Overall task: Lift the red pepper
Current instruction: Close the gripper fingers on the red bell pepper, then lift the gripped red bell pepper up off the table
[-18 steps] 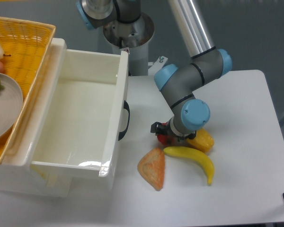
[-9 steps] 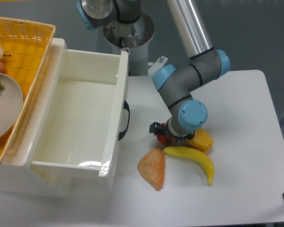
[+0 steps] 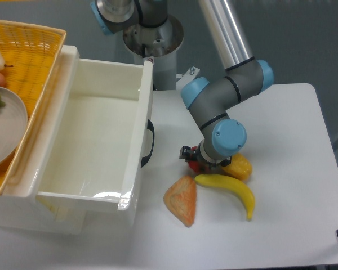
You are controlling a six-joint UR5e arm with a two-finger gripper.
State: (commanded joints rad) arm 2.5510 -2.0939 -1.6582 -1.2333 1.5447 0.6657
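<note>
Only a small glossy part of the red pepper (image 3: 195, 166) shows on the white table, just left of the yellow-orange pepper (image 3: 240, 166) and above the banana (image 3: 230, 188). My gripper (image 3: 199, 162) is down over the red pepper, and the arm's wrist covers most of it. Dark gripper parts sit at the pepper's sides. The wrist hides the fingertips, so I cannot tell whether they touch the pepper.
An orange triangular bread-like piece (image 3: 181, 200) lies just below the gripper. A white open bin (image 3: 134, 146) with a black handle stands to the left. Beyond it is a yellow basket (image 3: 42, 62) holding a plate. The table's right edge (image 3: 327, 129) is near.
The arm's wrist has shifted slightly left over the red pepper. The yellow-orange pepper has shifted slightly left; the banana and bread-like piece have not moved.
</note>
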